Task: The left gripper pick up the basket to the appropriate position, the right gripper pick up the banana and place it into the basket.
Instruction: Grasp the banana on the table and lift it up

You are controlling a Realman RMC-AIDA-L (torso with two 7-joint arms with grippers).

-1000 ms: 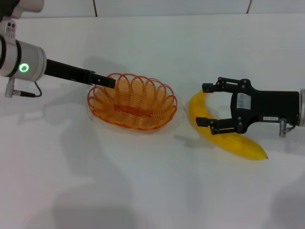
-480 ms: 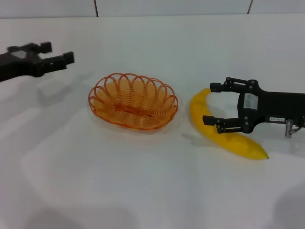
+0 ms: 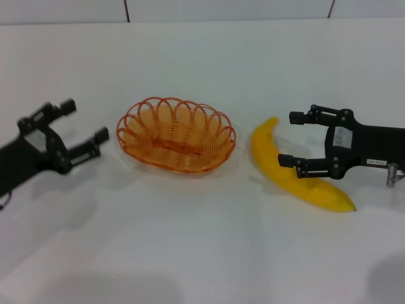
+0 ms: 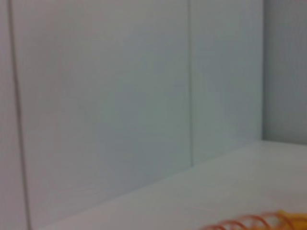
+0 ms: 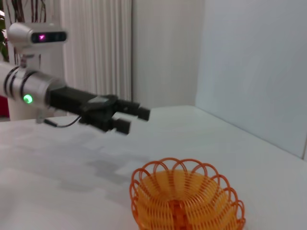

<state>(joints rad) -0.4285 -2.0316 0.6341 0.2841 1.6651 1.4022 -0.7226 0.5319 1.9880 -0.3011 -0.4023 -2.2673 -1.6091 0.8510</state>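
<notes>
The orange wire basket (image 3: 176,134) rests on the white table, mid-scene. My left gripper (image 3: 85,121) is open and empty, just left of the basket and clear of its rim. The yellow banana (image 3: 297,176) lies to the right of the basket. My right gripper (image 3: 289,139) is open, its lower finger over the banana's middle and its upper finger beside the banana's far end. The right wrist view shows the basket (image 5: 187,201) and the left gripper (image 5: 134,120) beyond it. The left wrist view shows only a bit of the basket's rim (image 4: 254,223).
The white table (image 3: 202,253) stretches wide in front of the basket and banana. A white panelled wall (image 3: 228,9) closes the far edge.
My left gripper left the basket's rim, swung out to the far left, then came in beside the basket's left side. My right gripper drifted slightly right. Basket and banana stayed put.
</notes>
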